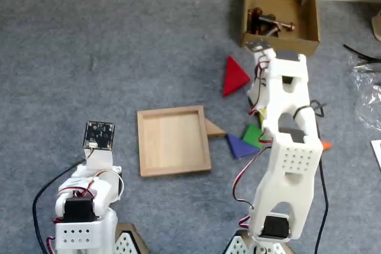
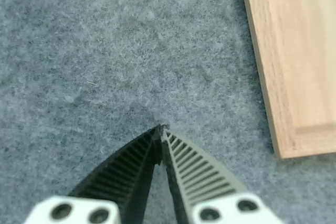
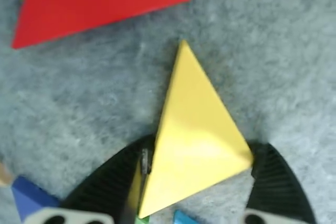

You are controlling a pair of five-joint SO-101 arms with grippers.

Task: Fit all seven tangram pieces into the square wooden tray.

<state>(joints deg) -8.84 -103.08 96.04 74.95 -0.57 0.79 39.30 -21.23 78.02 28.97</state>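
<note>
While the right gripper [image 3: 200, 157] pinches the yellow triangle [image 3: 193, 124] by an edge and a corner, the piece could twist loose well short of the wooden tray [image 1: 140, 147].

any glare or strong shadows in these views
High view: even light, no hard shadows on the carpet. Left wrist view: soft dark patch just ahead of the left gripper; tray evenly lit. Right wrist view: pale sheen across the yellow triangle in the right gripper.
</note>
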